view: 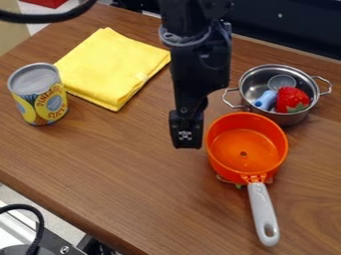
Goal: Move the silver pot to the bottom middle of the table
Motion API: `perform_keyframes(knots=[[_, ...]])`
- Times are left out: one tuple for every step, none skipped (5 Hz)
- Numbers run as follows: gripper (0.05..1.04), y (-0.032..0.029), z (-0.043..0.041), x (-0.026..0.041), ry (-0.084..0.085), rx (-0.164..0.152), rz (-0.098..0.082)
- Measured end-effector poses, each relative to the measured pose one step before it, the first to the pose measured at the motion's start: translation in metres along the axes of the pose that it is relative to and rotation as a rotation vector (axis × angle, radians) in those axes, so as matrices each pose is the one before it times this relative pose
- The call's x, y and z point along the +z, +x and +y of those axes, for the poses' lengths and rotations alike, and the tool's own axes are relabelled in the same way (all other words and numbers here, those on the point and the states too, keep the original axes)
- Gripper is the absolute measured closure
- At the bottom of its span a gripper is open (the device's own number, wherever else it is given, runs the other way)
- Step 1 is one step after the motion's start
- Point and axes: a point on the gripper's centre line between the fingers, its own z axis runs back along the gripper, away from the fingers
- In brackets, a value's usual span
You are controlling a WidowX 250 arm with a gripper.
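Orange saucepan point(233, 144): nearest the camera; upright on the wooden table point(120, 174), grey handle point(263, 214) pointing toward the camera. Small green item point(238, 186) partly visible at its base.
Silver pot point(290, 118): upright, just beyond the saucepan and slightly to picture right; contact between the two cannot be confirmed.
Pot contents: red strawberry point(287, 97) with green leaves, blue item point(265, 100), small round grey piece point(281, 82).
Black gripper point(185, 137): pointing down, just beside the saucepan, on its picture-left side. Claw state: whether apart or together cannot be determined.
Yellow cloth point(110, 64): folded flat, beyond the saucepan and to picture left.
Tin can point(40, 97): upright, yellow label, well apart from the saucepan, to picture left.
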Motion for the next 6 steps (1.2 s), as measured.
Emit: perform_keyframes(knots=[[0.084, -0.00186, -0.00192, -0.00476, -0.0183, 0.0155, 0.0113], [0.084, 0.00850, 0.02145, -0.00126, -0.0081, 0.1749, -0.0223], [0.084, 0.01200, 0.02083, 0.00356, 0.0313, 0.1140, -0.0053], [0.084, 0.01781, 0.02743, 0.00030, 0.0608, 0.1384, -0.0512], [0.084, 0.01733, 0.02221, -0.00516, 0.0387, 0.0936, -0.0361], [0.084, 0.01899, 0.01936, -0.01567, -0.0184, 0.0721, -0.0114]])
